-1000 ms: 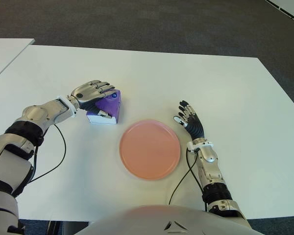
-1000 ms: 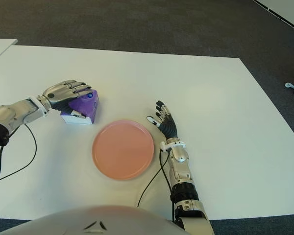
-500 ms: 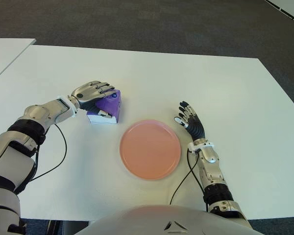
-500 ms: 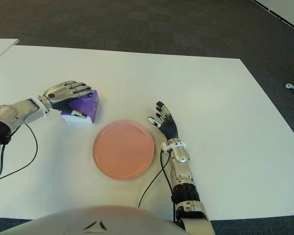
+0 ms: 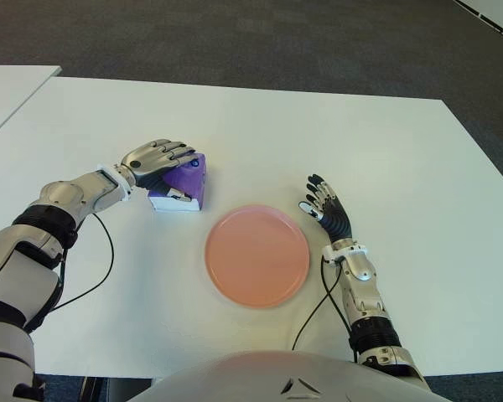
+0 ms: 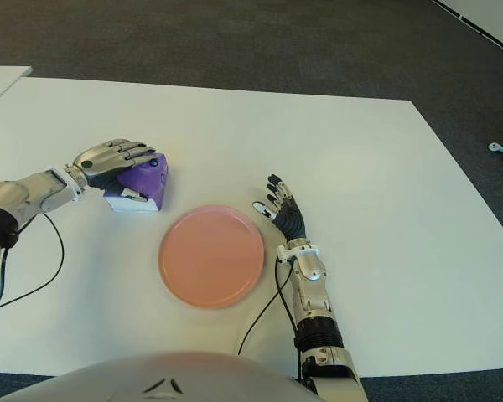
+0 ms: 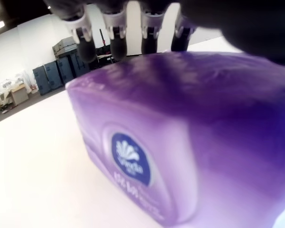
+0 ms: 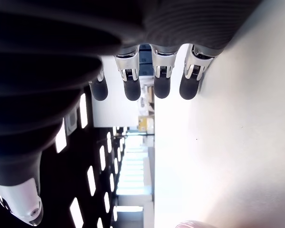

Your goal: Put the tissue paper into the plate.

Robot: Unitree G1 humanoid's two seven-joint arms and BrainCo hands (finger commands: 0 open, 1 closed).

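Fingers (image 5: 172,152) of our left hand (image 5: 155,159) are curling over the purple tissue paper (image 5: 184,186), sitting at ten o'clock from the plate (image 5: 256,255). We are holding still, not lifting. Our right hand (image 5: 325,207), spread and empty, is showing at three o'clock.

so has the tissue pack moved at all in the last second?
No. The tissue pack sits in the same spot up-left of the plate, with the left hand draped over it; the gap to the plate's rim looks unchanged.

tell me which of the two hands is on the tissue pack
The left hand: it covers the top of the purple tissue pack, left of the pink plate. The right hand shows on the plate's right, fingers spread, holding nothing.
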